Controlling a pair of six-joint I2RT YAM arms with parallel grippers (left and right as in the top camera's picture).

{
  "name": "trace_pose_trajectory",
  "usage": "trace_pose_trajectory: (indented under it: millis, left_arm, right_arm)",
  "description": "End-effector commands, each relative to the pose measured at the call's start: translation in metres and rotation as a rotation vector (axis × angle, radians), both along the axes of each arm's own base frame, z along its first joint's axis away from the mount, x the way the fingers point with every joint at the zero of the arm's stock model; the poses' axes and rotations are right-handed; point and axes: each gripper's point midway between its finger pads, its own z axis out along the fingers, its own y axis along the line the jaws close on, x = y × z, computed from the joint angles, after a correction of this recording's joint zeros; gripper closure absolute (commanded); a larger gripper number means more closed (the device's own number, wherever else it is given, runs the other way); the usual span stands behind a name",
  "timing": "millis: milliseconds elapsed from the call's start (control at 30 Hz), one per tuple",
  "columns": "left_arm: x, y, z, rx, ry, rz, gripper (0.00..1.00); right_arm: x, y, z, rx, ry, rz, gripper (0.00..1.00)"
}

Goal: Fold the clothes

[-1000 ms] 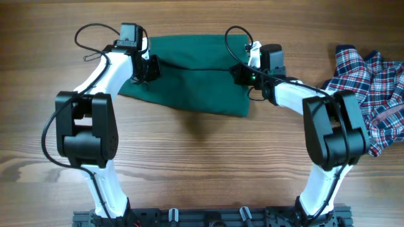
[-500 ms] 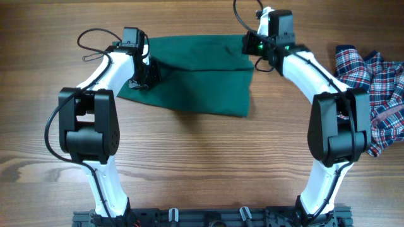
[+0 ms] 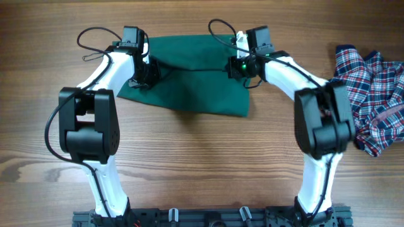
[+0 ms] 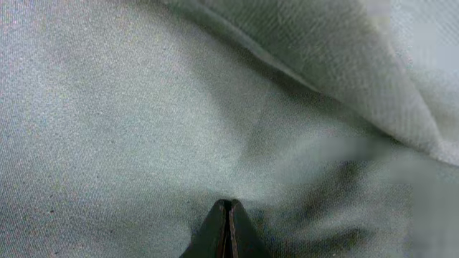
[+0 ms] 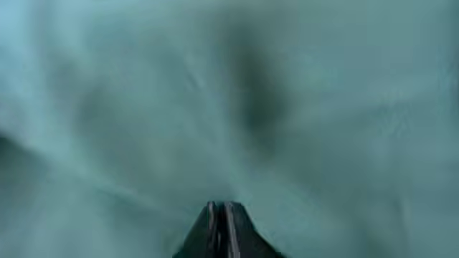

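Observation:
The dark green garment (image 3: pixel 189 88) lies flat at the back middle of the wooden table, with its top layer folded over along a crease. My left gripper (image 3: pixel 146 74) rests on its left edge. In the left wrist view the jaws (image 4: pixel 229 206) are shut, tips down on the green cloth (image 4: pixel 107 107). My right gripper (image 3: pixel 235 68) is over the garment's right part. In the right wrist view the jaws (image 5: pixel 219 209) are shut against blurred green cloth (image 5: pixel 323 107). No cloth shows between either pair of jaws. A cord loop is visible above each wrist.
The navy-red-white plaid garment (image 3: pixel 372 82) lies crumpled at the table's right edge, apart from the green one. Bare wood table (image 3: pixel 202 164) stretches in front of the garment to the arm bases. Black cables loop above both wrists.
My right gripper swung from the garment's right part up to its far right corner, then came back down and left onto the cloth. My left gripper and the garment barely moved.

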Motion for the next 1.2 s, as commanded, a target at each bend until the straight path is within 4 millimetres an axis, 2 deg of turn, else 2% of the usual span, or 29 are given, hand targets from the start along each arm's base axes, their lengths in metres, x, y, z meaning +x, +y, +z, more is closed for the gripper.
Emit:
trace_pose_trajectory:
  millis: [0,67,133,233,267,367,400,433,467,533,600,633,667,800,900,1000,1067,1167]
  left_arm:
    - [-0.008,0.009,-0.024,0.047,0.047,-0.004,0.96]
    - [-0.007,0.009,-0.023,0.046,0.042,-0.005,0.96]
    - [-0.006,0.009,-0.023,0.046,0.039,-0.004,0.96]
    - [-0.006,0.009,-0.023,0.046,0.039,-0.004,0.96]
    - [-0.006,0.009,-0.023,0.046,0.039,-0.004,0.96]
    - [-0.005,0.008,-0.023,0.046,0.035,-0.004,0.96]
    - [-0.004,0.008,-0.023,0.045,0.029,-0.004,0.96]
    - [-0.003,0.008,-0.022,0.045,0.025,-0.004,0.96]
    - [-0.002,0.008,-0.022,0.044,0.021,-0.004,0.96]
    - [-0.001,0.008,-0.022,0.044,0.015,-0.004,0.96]
    - [0.001,0.008,-0.021,0.043,0.008,-0.004,0.96]
    - [0.002,0.008,-0.021,0.043,0.003,-0.004,0.96]
    - [0.004,0.008,-0.021,0.042,-0.002,-0.004,0.96]
    - [0.005,0.007,-0.020,0.041,-0.010,-0.003,0.96]
    - [0.005,0.007,-0.020,0.041,-0.009,-0.003,0.96]
    - [0.005,0.007,-0.020,0.041,-0.009,-0.003,0.96]
    - [0.005,0.007,-0.020,0.041,-0.009,-0.002,0.96]
    - [0.004,0.007,-0.021,0.041,-0.005,-0.003,0.96]
  right_arm:
    - [0.018,-0.014,-0.029,-0.057,-0.029,-0.104,0.92]
    - [0.049,-0.019,-0.013,-0.068,-0.179,-0.151,0.92]
    - [0.084,-0.023,0.019,-0.037,-0.362,-0.193,0.90]
    - [0.109,-0.033,0.051,0.003,-0.476,-0.224,0.89]
    - [0.109,-0.033,0.057,0.005,-0.454,-0.205,0.89]
    - [0.084,-0.020,0.097,0.030,-0.397,-0.063,0.89]
    - [0.068,-0.020,0.108,0.028,-0.347,-0.044,0.89]
    - [0.057,-0.021,0.113,0.021,-0.314,-0.031,0.90]
    - [0.035,-0.025,0.120,0.005,-0.239,-0.026,0.92]
    - [0.006,-0.030,0.125,-0.015,-0.143,-0.019,0.94]
    - [-0.024,-0.027,0.117,-0.006,-0.020,0.024,0.94]
    - [-0.033,-0.026,0.109,-0.004,0.022,0.036,0.94]
    - [-0.045,-0.025,0.093,-0.013,0.072,0.043,0.95]
    - [-0.051,-0.016,0.044,-0.025,0.110,0.058,0.94]
    - [-0.036,-0.019,0.003,-0.050,0.119,0.001,0.94]
    - [-0.017,-0.022,-0.026,-0.072,0.074,-0.036,0.92]
    - [0.009,-0.018,-0.034,-0.047,-0.026,-0.050,0.91]
    - [0.048,-0.024,-0.028,-0.047,-0.182,-0.152,0.88]
